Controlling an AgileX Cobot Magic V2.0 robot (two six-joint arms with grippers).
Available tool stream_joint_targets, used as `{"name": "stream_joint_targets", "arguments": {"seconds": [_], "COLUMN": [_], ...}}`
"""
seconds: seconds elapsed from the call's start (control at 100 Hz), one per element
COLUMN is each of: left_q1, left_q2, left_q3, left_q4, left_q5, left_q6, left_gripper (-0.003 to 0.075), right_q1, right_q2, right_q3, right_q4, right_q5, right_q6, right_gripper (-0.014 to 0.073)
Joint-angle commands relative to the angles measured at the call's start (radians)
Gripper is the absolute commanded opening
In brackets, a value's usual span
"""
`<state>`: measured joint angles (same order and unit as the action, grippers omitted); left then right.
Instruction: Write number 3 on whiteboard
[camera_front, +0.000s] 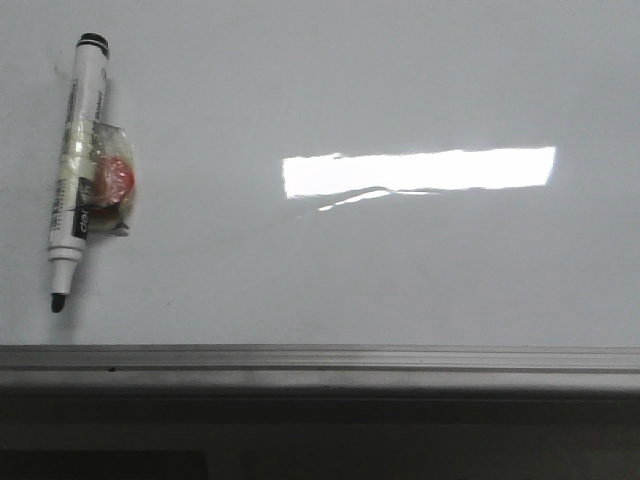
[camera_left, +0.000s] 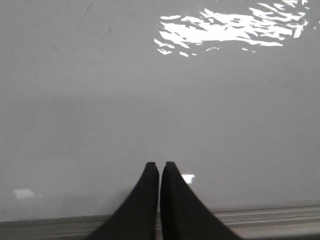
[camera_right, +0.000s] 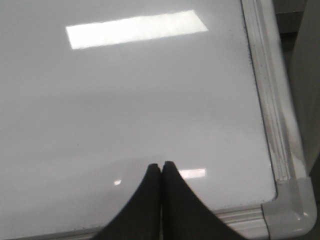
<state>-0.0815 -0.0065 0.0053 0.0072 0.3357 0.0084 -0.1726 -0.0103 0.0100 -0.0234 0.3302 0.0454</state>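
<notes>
The whiteboard (camera_front: 400, 270) is glossy white with a grey rail along its near edge, and it fills the front view. No number 3 shows on it; its surface is blank. A white marker (camera_front: 76, 165) with a black uncapped tip pointing toward the near rail lies at the board's left, with a taped red lump (camera_front: 112, 180) on its side. My left gripper (camera_left: 159, 164) is shut and empty over the board (camera_left: 150, 100) near its rail. My right gripper (camera_right: 161, 164) is shut and empty over the board's near right corner (camera_right: 150, 100). Neither gripper shows in the front view.
A bright rectangular light reflection (camera_front: 420, 170) lies on the middle of the board. The grey rail (camera_front: 320, 358) runs along the near edge, with dark space below it. The board's right rail and plastic corner piece (camera_right: 292, 210) show in the right wrist view.
</notes>
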Motion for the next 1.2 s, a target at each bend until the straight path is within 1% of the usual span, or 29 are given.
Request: {"name": "stream_joint_targets", "arguments": {"seconds": [0.0, 0.3, 0.6, 0.8, 0.91, 0.98, 1.07, 1.19], "left_q1": [0.006, 0.006, 0.006, 0.006, 0.006, 0.006, 0.006, 0.006], "left_q2": [-0.025, -0.025, -0.025, -0.025, -0.025, -0.025, -0.025, -0.025], "left_q3": [0.034, 0.034, 0.034, 0.034, 0.034, 0.034, 0.034, 0.034], "left_q4": [-0.007, -0.007, -0.007, -0.007, 0.03, 0.03, 0.03, 0.064], "left_q5": [-0.052, -0.052, -0.052, -0.052, -0.082, -0.089, -0.12, -0.158], "left_q6": [-0.008, -0.008, -0.008, -0.008, 0.004, 0.004, 0.004, 0.004], "left_gripper": [-0.002, -0.002, -0.002, -0.002, -0.002, -0.002, -0.002, -0.002], "right_q1": [-0.005, -0.005, 0.121, 0.124, 0.124, 0.124, 0.124, 0.124], "right_q2": [-0.015, -0.015, -0.015, -0.015, -0.015, -0.015, -0.015, -0.015], "right_q3": [0.024, 0.024, 0.024, 0.024, 0.024, 0.024, 0.024, 0.024], "right_q4": [-0.001, -0.001, -0.001, -0.001, -0.021, -0.057, -0.057, -0.057], "right_q5": [-0.015, -0.015, -0.015, -0.015, -0.015, -0.039, -0.096, -0.212], "right_q6": [-0.002, -0.002, -0.002, -0.002, -0.002, -0.002, -0.002, -0.002], "right_gripper": [-0.0064, -0.0064, -0.0064, -0.0064, -0.0064, -0.0064, -0.0064, -0.0064]}}
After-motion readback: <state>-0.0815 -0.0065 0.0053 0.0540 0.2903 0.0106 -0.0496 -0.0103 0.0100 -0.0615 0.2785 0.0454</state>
